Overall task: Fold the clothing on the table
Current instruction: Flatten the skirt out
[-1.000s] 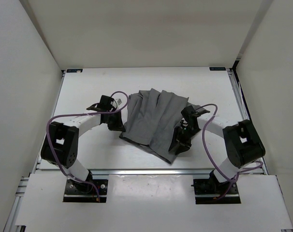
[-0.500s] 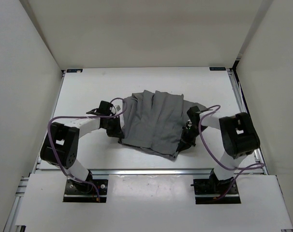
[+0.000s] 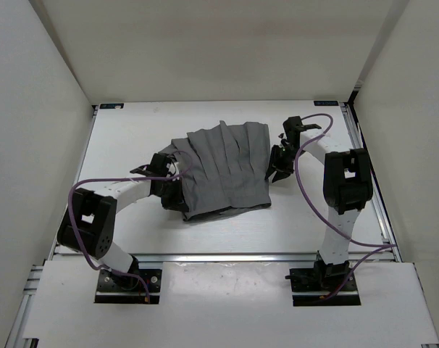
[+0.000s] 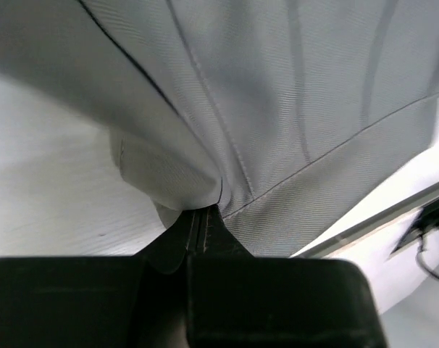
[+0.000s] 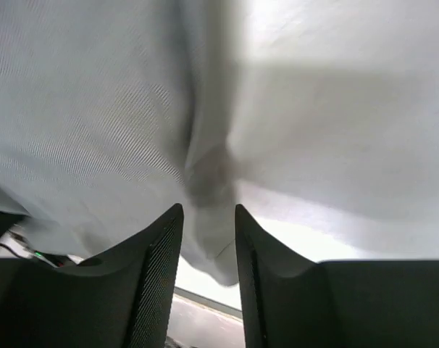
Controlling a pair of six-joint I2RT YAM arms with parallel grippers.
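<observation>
The grey pleated clothing (image 3: 223, 170) lies in the middle of the white table (image 3: 132, 130), its fan of pleats pointing to the far side. My left gripper (image 3: 177, 192) sits at its near-left edge, shut on a pinch of the fabric. In the left wrist view the closed fingertips (image 4: 203, 217) grip a seam of the clothing (image 4: 299, 94), which rises in a fold above them. My right gripper (image 3: 276, 165) is at the garment's right edge. Its jaws (image 5: 208, 210) stand apart, and a loose fold of the clothing (image 5: 96, 109) hangs in the gap, unpinched.
White walls (image 3: 31, 145) close in the table on the left, right and far sides. A silver metal rail (image 3: 227, 257) runs along the near edge. Purple cables (image 3: 306, 156) loop off both arms.
The garment has been drawn toward the far side and now lies more squarely. My right arm swung from its near-right corner to the middle of its right edge, its jaws closing and parting again. The left gripper kept its grip.
</observation>
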